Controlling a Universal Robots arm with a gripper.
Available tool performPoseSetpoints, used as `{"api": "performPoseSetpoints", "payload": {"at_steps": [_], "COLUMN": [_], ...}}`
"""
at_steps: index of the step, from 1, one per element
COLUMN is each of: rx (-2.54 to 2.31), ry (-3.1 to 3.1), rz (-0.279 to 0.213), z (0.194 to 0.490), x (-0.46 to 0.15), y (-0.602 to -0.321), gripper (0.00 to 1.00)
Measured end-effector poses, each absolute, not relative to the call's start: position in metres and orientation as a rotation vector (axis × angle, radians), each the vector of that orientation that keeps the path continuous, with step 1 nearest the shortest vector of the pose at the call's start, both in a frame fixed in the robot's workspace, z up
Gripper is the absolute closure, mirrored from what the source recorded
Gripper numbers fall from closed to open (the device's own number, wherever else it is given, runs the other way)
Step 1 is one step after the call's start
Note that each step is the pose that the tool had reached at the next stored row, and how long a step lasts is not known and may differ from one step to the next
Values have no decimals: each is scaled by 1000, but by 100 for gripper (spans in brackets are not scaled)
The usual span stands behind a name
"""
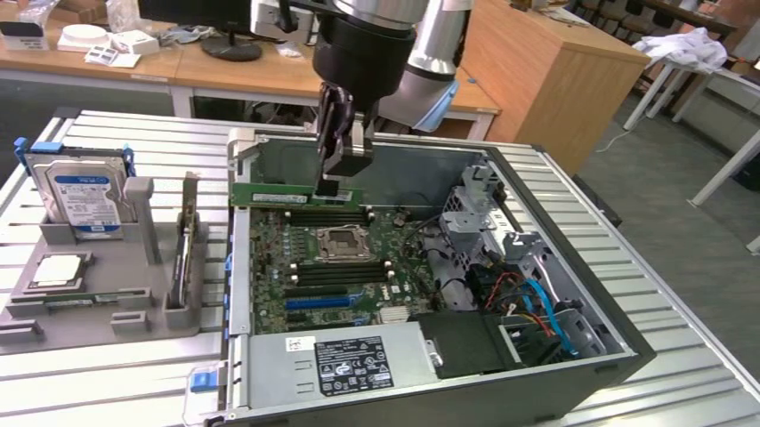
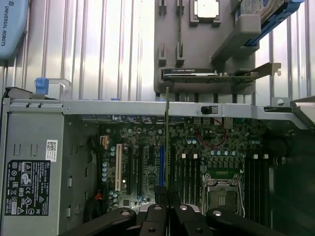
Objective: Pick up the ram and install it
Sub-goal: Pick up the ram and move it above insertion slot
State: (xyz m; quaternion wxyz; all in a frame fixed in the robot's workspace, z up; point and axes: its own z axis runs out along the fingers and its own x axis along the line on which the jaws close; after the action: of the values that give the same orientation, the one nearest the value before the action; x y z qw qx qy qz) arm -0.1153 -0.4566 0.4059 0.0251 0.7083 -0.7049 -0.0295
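The ram is a slim green stick, and my gripper is shut on its end at the exterior view's right. It hangs level above the motherboard, between the blue slot and the black memory slots in front of the CPU socket. In the wrist view the ram appears edge-on as a thin green line running out from my gripper. It is lined up with the long slots beside the socket. I cannot tell if it touches a slot.
The open computer case lies on a slatted metal table. A power supply fills its near corner, cables its right side. On the exterior view's left, a grey fixture holds a hard drive, a CPU and a card.
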Motion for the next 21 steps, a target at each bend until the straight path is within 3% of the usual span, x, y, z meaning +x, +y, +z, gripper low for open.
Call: {"api": "performPoseSetpoints", "payload": {"at_steps": [21], "rx": [2220], "ry": [-2161], "rz": [-77], "z": [406], "x": [-114], "y": [-457], "gripper": [88]}}
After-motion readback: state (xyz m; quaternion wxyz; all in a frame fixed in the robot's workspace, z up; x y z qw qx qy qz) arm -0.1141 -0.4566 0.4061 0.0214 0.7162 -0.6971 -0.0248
